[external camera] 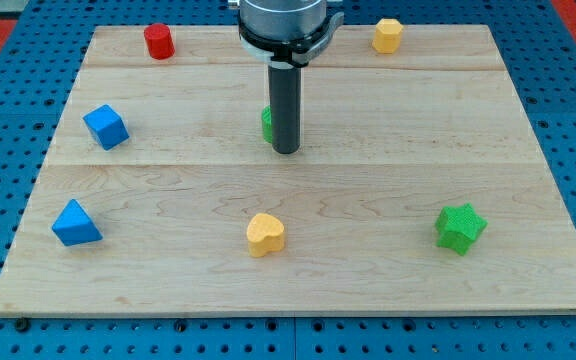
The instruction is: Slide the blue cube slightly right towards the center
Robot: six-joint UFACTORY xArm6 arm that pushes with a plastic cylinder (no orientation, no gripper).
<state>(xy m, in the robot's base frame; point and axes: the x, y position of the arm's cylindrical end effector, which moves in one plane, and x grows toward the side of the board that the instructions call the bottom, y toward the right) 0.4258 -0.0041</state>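
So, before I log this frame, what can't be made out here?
- Green block: mostly hidden behind the rod in the camera view; shape unclear.
- My tip: whether it touches that block can't be told.
- Arm above the rod's collar: cut off by the view's top edge.

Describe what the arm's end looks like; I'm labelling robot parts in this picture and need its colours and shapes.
Only the lowest part shows: a round, grey metallic housing ringed by a black collar, cut off by the view's top. From it a straight, dark grey, smooth cylindrical rod drops to my tip, which is flat-ended. No cables, markings or jaws are visible.
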